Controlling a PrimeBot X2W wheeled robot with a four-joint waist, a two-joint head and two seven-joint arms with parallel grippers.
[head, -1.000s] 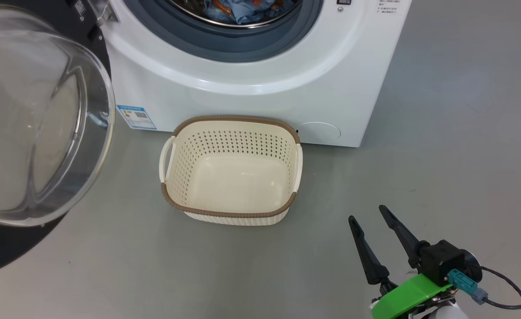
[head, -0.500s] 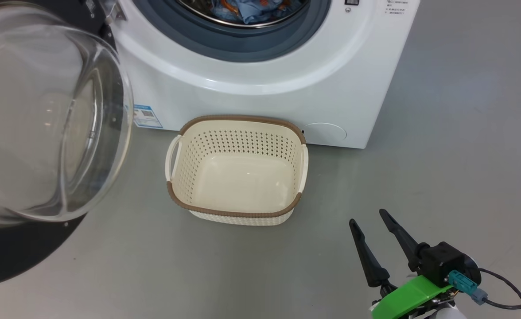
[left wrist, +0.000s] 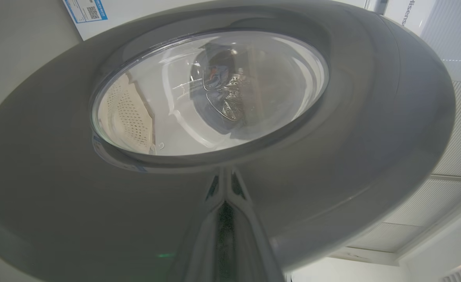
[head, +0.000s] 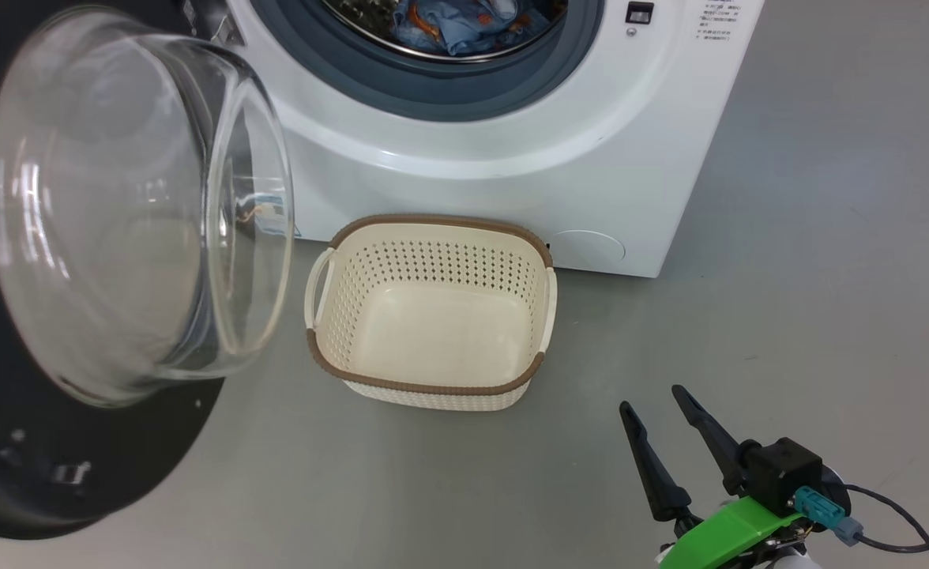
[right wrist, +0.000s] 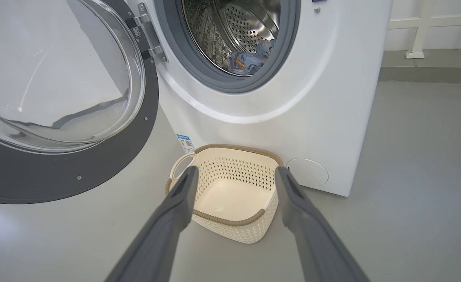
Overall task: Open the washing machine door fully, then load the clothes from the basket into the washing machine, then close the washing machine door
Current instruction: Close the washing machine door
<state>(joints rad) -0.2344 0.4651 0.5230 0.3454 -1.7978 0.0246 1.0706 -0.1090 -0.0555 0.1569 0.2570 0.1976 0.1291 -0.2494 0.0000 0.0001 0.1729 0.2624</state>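
Washing machine [head: 512, 182]: one, white. Its drum [right wrist: 246, 27] holds the clothes [head: 464, 20], a blue printed heap, pieces uncountable.
Washing machine door [head: 117, 458]: one, hinged left, standing open.
Basket [head: 433, 386]: one, just before the machine, cream bottom bare.
Grippers: two.
- Right gripper [head: 652, 398]: spread wide, holding nothing, near the basket.
- Left gripper [left wrist: 225, 176]: pinched together at the door's outer face.

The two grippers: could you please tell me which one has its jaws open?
The right gripper: its jaws stand wide apart, pointing toward the basket, whereas the left gripper has its jaws shut together, close to the washing machine door.
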